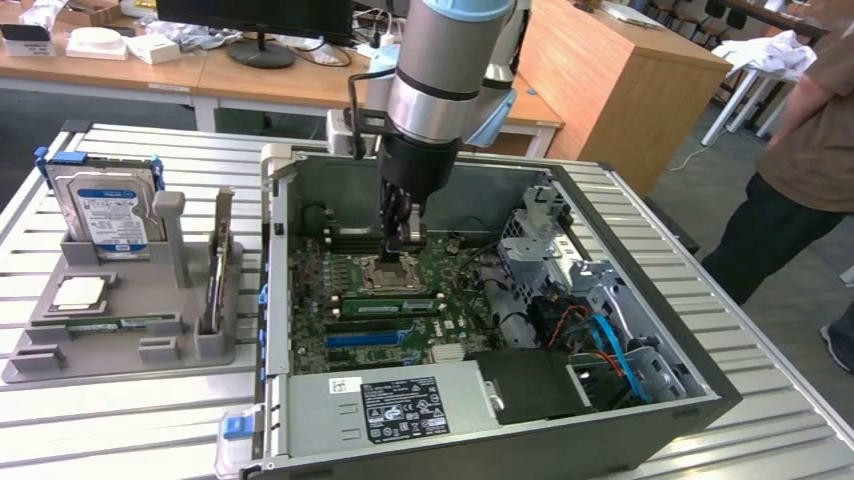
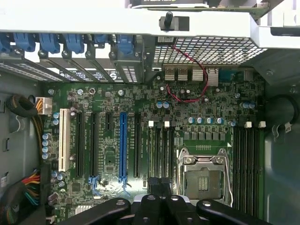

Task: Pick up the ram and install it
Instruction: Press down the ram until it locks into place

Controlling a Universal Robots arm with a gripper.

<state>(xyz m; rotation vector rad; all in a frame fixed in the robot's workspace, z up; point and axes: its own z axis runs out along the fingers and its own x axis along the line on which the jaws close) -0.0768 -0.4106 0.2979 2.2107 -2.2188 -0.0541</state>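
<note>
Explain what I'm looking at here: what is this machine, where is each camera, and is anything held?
The machine is a single robot arm with a gripper at its end. The exterior view looks from off the arm at a slatted table that carries an open computer case. The arm reaches down into that case. The wrist view comes from a camera on the arm itself. It looks at the motherboard, with the gripper close above the processor socket. Beside the case, on the exterior view's left, a grey holder keeps a hard drive and an expansion card standing on edge. The gripper is shut, and I see nothing held in it. A person stands nearby.
</note>
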